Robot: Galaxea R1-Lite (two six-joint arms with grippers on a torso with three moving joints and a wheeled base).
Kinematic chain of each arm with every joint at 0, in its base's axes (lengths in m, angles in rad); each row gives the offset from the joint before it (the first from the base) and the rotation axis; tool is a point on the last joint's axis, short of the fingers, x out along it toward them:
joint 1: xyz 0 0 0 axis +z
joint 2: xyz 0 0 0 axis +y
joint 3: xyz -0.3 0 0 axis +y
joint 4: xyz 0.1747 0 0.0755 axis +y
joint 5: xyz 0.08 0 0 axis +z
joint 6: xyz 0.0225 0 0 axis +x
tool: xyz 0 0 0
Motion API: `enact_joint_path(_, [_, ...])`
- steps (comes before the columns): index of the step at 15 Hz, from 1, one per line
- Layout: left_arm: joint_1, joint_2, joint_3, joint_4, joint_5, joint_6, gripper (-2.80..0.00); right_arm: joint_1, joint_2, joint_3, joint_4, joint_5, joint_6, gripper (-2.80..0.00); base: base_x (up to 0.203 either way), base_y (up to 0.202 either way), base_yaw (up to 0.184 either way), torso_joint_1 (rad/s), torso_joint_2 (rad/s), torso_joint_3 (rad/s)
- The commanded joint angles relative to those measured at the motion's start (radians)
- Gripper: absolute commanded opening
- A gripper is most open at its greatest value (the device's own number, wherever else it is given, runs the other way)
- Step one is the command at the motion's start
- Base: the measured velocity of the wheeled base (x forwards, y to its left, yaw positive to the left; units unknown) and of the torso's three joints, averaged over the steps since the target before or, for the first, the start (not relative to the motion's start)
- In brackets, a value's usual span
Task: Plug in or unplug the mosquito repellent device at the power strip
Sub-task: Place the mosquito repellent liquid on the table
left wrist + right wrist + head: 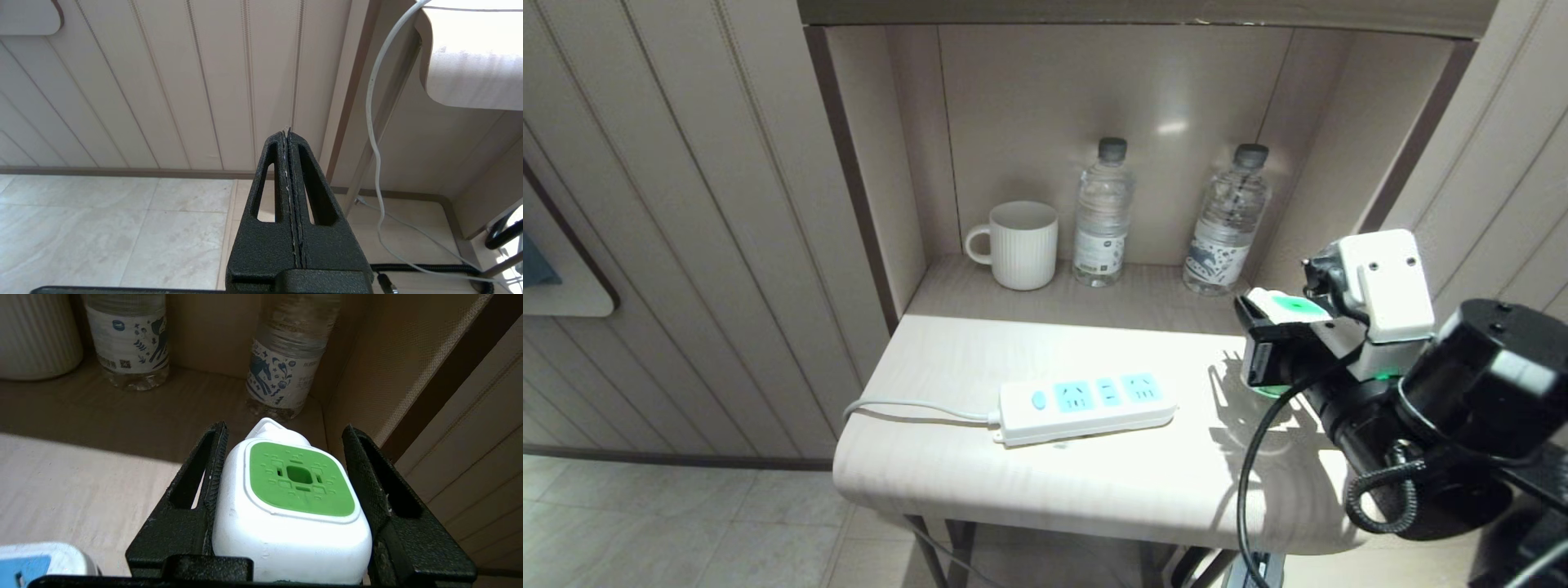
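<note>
right gripper (286,506) is clamped on the mosquito repellent device (294,502), holding it at the table's (1013,482) right side, well apart from the power strip (1086,408). left gripper (289,171) is pressed closed, low beside the table.

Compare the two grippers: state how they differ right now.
The right gripper is clamped on the mosquito repellent device above the table; the left gripper holds nothing. The right gripper's fingers stand apart around the device's white head; the left gripper's fingers are pressed together. The left gripper hangs low, beside the table and above the floor. Both have black slotted fingers.
</note>
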Motion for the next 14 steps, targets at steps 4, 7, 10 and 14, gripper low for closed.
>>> enact_joint_path(4, [0.000,0.000,0.000,-0.001,0.000,0.001,-2.80,-0.004,0.220,-0.021,-0.282,-0.099,-0.051,-2.80,0.000,0.000,0.000,0.000,0.00,0.000])
enact_joint_path(7, [0.000,0.000,0.000,0.001,0.000,0.001,-2.80,-0.010,0.234,-0.037,-0.282,-0.099,-0.051,-2.80,0.000,0.000,0.000,0.000,0.00,0.000])
enact_joint_path(10, [0.000,0.000,0.000,-0.001,0.000,0.001,-2.80,-0.011,0.246,-0.049,-0.282,-0.101,-0.048,-2.80,0.000,0.000,0.000,0.000,0.00,0.000])
enact_joint_path(14, [0.000,0.000,0.000,0.001,0.000,0.001,-2.80,-0.033,0.251,-0.049,-0.282,-0.102,-0.048,-2.80,0.000,0.000,0.000,0.000,0.00,0.000])
